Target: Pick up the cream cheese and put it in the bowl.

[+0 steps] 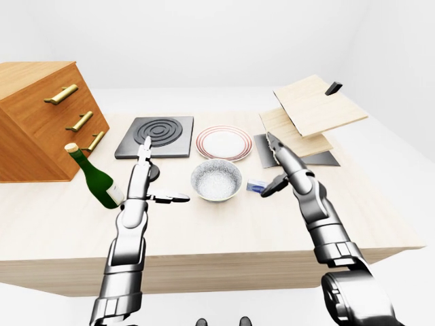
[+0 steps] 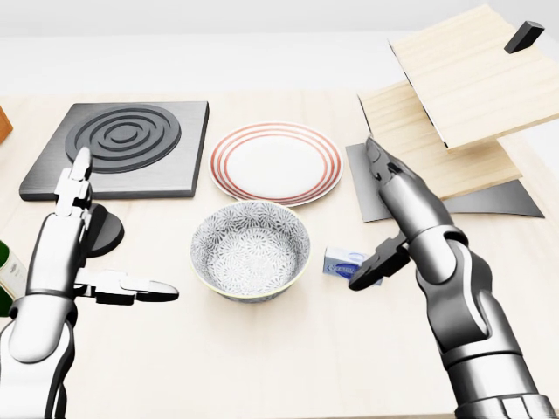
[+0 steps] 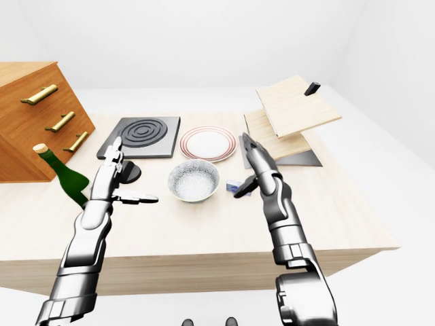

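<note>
Now my right hand (image 2: 382,229) over table (image 2: 288,367), fingers spread apart, thumb (image 2: 371,269) dipping to right edge of cream cheese (image 2: 343,261), nothing gripped; whether thumb touches it, cannot tell. Cream cheese flat on table at 3 o'clock from bowl (image 2: 251,250), just beside it. My left hand (image 2: 83,249) at bowl's 9 o'clock, fingers apart, empty. Plate (image 2: 276,162) at bowl's 12 o'clock

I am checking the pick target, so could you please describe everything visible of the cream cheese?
The cream cheese is a small, flat, pale blue-and-white box lying on the light wooden table, right of the patterned bowl in the head view. The right hand hovers open at its right end, its thumb covering that end; contact cannot be told.
</note>
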